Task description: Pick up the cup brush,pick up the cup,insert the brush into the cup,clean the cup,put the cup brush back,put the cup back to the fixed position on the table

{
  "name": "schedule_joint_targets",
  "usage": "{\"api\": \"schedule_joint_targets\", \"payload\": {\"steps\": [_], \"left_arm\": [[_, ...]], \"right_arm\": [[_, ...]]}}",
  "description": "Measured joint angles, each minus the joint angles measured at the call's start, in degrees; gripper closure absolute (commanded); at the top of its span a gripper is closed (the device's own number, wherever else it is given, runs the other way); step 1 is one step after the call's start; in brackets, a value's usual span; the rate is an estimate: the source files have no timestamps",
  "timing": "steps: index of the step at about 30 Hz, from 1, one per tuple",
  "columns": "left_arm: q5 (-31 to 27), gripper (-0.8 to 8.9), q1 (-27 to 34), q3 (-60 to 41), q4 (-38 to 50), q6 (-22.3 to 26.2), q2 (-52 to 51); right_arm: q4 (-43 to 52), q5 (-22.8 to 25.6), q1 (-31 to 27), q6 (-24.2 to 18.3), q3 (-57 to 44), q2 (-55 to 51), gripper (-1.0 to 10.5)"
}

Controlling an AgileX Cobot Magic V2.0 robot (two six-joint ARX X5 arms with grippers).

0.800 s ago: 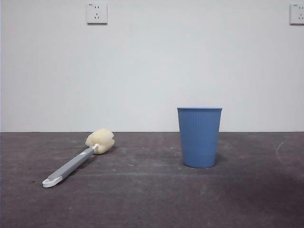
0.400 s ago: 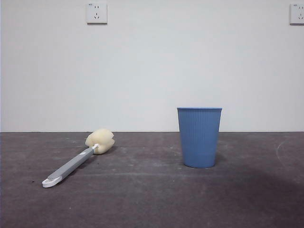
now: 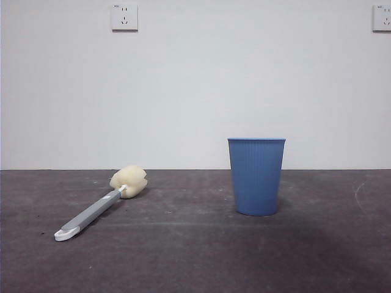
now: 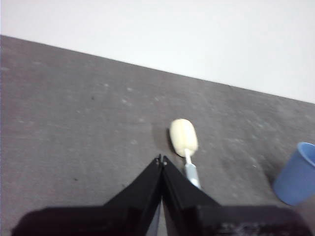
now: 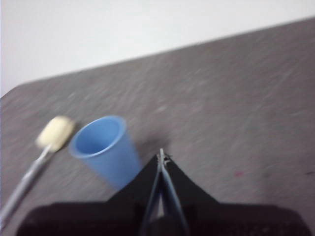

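The cup brush (image 3: 101, 206) lies flat on the table (image 3: 195, 256), its long axis slanting, sponge head toward the wall, white loop nearer the camera. The blue cup (image 3: 256, 176) stands upright well apart. Left gripper (image 4: 161, 160) and right gripper (image 5: 161, 156) hover above, fingers pressed together, holding nothing

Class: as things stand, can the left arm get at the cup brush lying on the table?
Probably yes. The left gripper hangs above the cup brush with nothing between them; the cup stands well aside. Its jaws are shut, so they must open first.
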Motion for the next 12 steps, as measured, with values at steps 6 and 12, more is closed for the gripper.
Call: {"api": "schedule_joint_targets", "payload": {"steps": [6, 12], "left_arm": [[3.96, 8.19, 0.0, 10.62, -10.64, 2.56, 9.29], [8.26, 8.2, 0.0, 19.39, -21.68, 8.26, 17.38]], "right_arm": [[-13.62, -8.31, 0.02, -4.96, 12.68, 10.23, 9.6], [-26.99, -10.03, 0.02, -11.98, 23.98, 16.96, 9.6]]}}
